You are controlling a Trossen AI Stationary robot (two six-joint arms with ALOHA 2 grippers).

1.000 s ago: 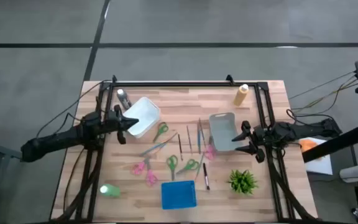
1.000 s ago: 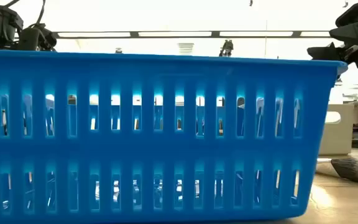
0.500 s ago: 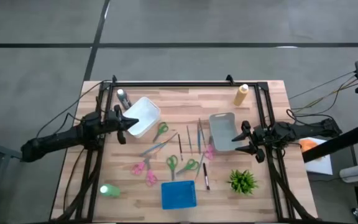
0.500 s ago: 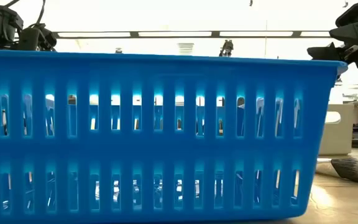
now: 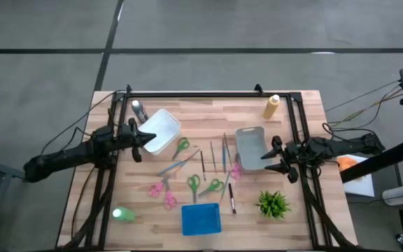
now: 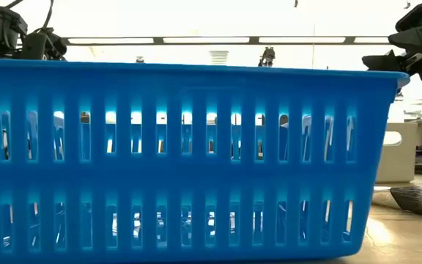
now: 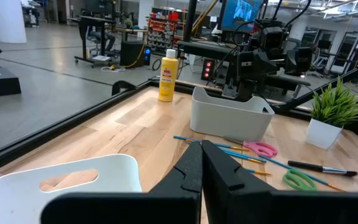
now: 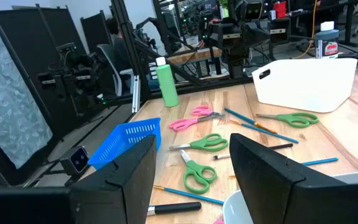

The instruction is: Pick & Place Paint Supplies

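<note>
The yellow-orange bottle [image 5: 272, 106] stands at the far right, the dark grey bottle [image 5: 139, 110] at the far left, and the green bottle [image 5: 123, 214] at the near left. Several thin brushes [image 5: 213, 157] lie on the table's middle among scissors; they also show in the left wrist view [image 7: 219, 147] and the right wrist view [image 8: 248, 122]. My left gripper [image 5: 139, 143] is shut and empty, beside the white bin [image 5: 161, 131]. My right gripper [image 5: 270, 159] is open and empty at the right side of the grey bin [image 5: 250, 147].
A blue slotted basket [image 5: 201, 219] stands at the near edge and fills the low view [image 6: 182, 154]. A small potted plant [image 5: 273, 204] stands at the near right. Green scissors [image 5: 194, 185] and pink scissors [image 5: 159, 187] lie among the brushes. A black frame [image 5: 208, 94] rims the table.
</note>
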